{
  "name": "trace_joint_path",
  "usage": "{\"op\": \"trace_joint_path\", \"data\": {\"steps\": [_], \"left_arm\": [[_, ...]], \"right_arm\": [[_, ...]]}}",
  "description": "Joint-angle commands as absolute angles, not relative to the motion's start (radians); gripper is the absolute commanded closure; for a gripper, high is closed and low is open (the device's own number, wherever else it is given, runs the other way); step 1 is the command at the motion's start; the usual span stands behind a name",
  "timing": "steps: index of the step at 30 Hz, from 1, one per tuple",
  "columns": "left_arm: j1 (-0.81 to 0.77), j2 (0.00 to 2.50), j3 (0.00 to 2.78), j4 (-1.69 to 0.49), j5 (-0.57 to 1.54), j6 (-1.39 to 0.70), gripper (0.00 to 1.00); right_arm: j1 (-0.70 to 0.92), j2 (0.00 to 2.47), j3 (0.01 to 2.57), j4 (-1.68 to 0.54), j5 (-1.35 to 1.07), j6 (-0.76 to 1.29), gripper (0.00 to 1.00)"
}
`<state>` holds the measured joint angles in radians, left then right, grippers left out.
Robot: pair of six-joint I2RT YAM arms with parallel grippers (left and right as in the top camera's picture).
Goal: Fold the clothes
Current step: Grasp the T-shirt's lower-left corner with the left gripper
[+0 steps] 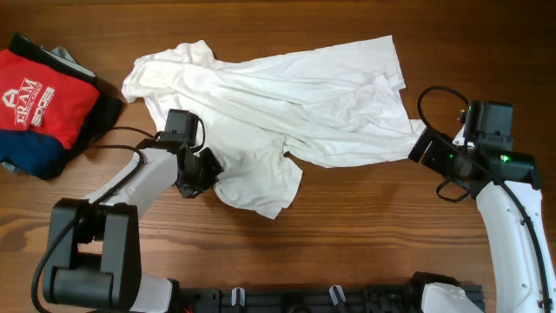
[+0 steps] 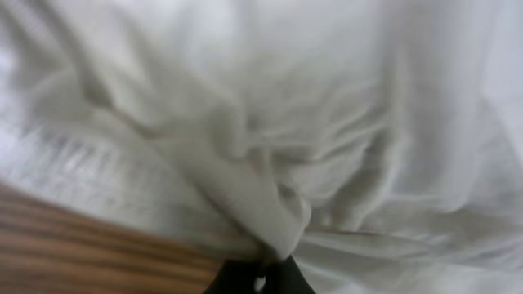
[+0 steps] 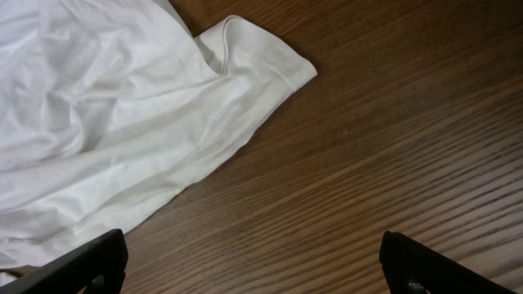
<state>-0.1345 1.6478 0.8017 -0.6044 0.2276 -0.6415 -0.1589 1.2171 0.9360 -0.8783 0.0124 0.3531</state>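
Left gripper (image 2: 260, 279): clamped on a white shirt (image 1: 287, 96) fold.
Right gripper (image 3: 260, 263): wide open, empty.
Advice: lift slowly, without tugging the pinch loose.

The wooden tabletop (image 1: 365, 226) is brown, its grain running side to side. A white shirt (image 1: 295, 96) lies crumpled on it, spread across the far middle from left to right, with one lobe reaching toward the near edge. At the shirt's right end a hemmed corner lies flat against bare wood. At the far left, near the shirt's left edge, a folded red garment (image 1: 39, 100) with white lettering sits on what seems to be a folded navy garment (image 1: 35, 158).
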Motion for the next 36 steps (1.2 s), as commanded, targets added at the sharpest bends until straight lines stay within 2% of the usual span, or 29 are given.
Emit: {"op": "trace_joint_path", "data": {"steps": [1,4,9,14,25,30,36], "left_arm": [[-0.076,1.604,0.741,-0.709,0.081,-0.625,0.96],[0.031,1.481,0.741,-0.743,0.051,-0.554,0.96],[0.177,1.399,0.741,-0.738,0.051,-0.554,0.96],[0.238,1.403,0.741,-0.709,0.018,-0.543,0.96],[0.24,1.403,0.739,-0.707,0.017,-0.535,0.96],[0.24,1.403,0.739,-0.707,0.017,-0.535,0.96],[0.24,1.403,0.739,-0.707,0.017,-0.535,0.96]], "right_arm": [[-0.163,1.208,0.938,-0.881,0.019,0.34,0.01],[-0.163,1.208,0.928,-0.883,0.01,0.339,0.01],[-0.163,1.252,0.865,-0.846,-0.051,0.339,0.01],[-0.163,1.372,0.849,-0.797,-0.144,0.339,0.1],[-0.16,1.572,0.849,-0.624,-0.159,0.313,0.18],[-0.16,1.588,0.849,-0.511,-0.205,0.249,0.22],[-0.136,1.593,0.849,-0.474,-0.216,0.182,0.22]]}}
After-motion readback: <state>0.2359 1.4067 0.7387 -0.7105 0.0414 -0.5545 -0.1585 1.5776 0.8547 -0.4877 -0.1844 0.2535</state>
